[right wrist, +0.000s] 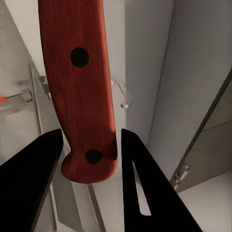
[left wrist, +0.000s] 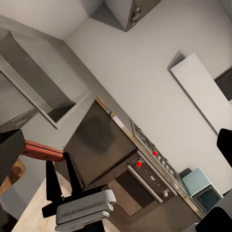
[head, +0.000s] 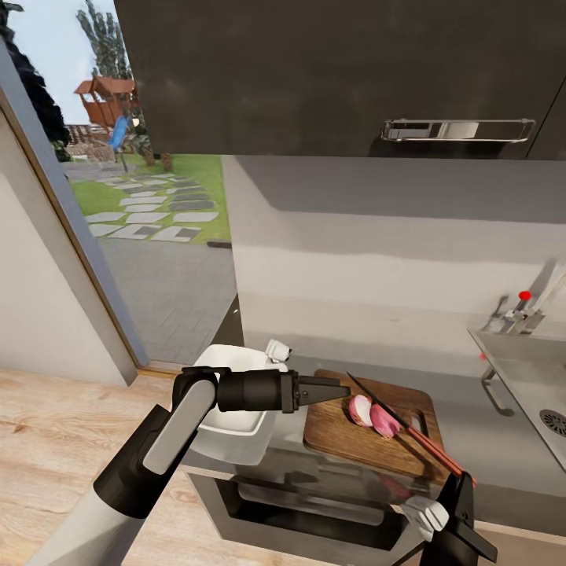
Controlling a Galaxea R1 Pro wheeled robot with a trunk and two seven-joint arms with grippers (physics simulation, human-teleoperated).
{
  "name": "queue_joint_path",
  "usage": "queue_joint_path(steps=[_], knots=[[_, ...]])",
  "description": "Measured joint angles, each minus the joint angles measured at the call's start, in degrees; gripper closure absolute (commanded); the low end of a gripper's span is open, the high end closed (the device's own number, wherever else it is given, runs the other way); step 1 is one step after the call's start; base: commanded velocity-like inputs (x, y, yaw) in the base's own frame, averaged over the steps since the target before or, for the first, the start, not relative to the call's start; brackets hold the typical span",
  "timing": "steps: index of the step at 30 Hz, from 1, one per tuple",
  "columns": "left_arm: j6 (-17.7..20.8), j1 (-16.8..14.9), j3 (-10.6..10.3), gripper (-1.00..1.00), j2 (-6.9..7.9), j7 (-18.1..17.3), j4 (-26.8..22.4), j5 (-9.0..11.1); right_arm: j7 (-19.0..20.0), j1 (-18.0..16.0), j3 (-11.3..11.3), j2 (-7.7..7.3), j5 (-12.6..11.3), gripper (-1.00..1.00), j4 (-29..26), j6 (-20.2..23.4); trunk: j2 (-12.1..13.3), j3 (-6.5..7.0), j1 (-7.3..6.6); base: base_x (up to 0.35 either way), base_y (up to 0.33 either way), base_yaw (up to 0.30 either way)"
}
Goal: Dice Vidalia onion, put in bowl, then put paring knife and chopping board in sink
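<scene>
While my right end effector (head: 456, 503) is clamped on the very butt of the paring knife (head: 401, 428), the blade lies slantwise over the Vidalia onion (head: 372, 414), already in two halves on the chopping board (head: 369, 428) at the desk (head: 487, 448) edge; so short a hold may let the handle twist or slip under pressure, I judge; the halves could roll off the board; my left end effector (head: 334, 390) hovers beside them, fingers seemingly together, over the bowl (head: 236, 424), and might get nicked.
</scene>
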Motion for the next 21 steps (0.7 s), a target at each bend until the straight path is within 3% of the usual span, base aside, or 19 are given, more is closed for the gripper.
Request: queue_joint_path(steps=[21], knots=[[0.0, 0.0, 0.01, -1.0, 0.03, 0.0, 0.0, 0.0, 0.01, 0.0, 0.0, 0.07, 0.0, 1.0, 0.77, 0.06, 0.0, 0.0, 0.0, 0.0, 0.0, 0.0]])
